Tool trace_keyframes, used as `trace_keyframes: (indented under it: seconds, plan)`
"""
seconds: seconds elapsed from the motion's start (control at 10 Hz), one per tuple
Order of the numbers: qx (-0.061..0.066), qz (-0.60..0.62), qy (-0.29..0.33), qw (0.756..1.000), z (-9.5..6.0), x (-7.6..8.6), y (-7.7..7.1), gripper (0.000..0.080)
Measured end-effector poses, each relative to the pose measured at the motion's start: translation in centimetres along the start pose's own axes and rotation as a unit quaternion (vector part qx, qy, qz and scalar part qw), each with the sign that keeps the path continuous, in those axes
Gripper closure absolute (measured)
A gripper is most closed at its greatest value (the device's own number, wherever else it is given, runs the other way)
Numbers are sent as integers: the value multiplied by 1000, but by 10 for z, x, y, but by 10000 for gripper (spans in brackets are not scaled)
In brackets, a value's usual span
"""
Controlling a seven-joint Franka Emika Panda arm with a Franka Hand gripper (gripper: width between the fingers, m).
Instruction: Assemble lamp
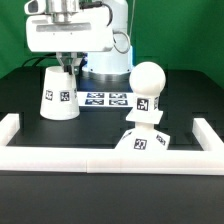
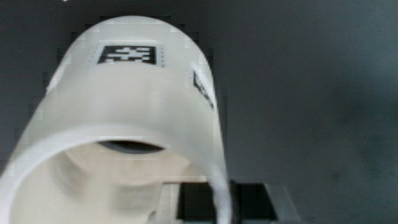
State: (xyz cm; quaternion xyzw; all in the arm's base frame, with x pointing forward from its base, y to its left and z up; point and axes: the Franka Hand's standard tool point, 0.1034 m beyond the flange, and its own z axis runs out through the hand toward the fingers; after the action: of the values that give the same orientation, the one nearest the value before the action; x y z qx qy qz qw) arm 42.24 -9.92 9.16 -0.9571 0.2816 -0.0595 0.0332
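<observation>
The white tapered shade (image 1: pixel 58 92) stands on the dark table at the exterior view's left, narrow end up, with tags on its side. My gripper (image 1: pixel 68 66) holds its top rim. In the wrist view the shade (image 2: pixel 134 110) fills the picture's left half, and its thin wall runs between the two black pads of my gripper (image 2: pixel 215 200), which are shut on it. The ball-shaped bulb (image 1: pixel 148 82) stands upright on the small square base (image 1: pixel 140 142) at the exterior view's right, apart from the gripper.
The marker board (image 1: pixel 105 100) lies flat between the shade and the bulb. Long white border rails (image 1: pixel 100 160) run along the front, with side rails running back at both ends. The robot's base (image 1: pixel 105 50) stands behind.
</observation>
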Motion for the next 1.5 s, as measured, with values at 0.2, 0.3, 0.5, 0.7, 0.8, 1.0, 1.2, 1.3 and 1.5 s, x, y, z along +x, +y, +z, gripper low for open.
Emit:
trace_keyframes:
  seconds: [0.2,0.3,0.5,0.7,0.8,1.0,1.2,1.3,1.5]
  plan:
    - [2,7,-1,1000,1,4,-9,757]
    - [10,19,-12,1000,-6,4,-23,757]
    - [9,19,-7,1000,-4,7,-25,757]
    - [-2,15,12,1000,3,13,-20,757]
    - [-3,15,12,1000,3,12,-19,757]
    - [0,21,1,1000,2,10,-23,757]
    - [31,34,-18,999,-28,11,-48,757]
    - [38,38,-21,998,-37,12,-55,757]
    - [36,56,-34,997,-51,13,-69,757]
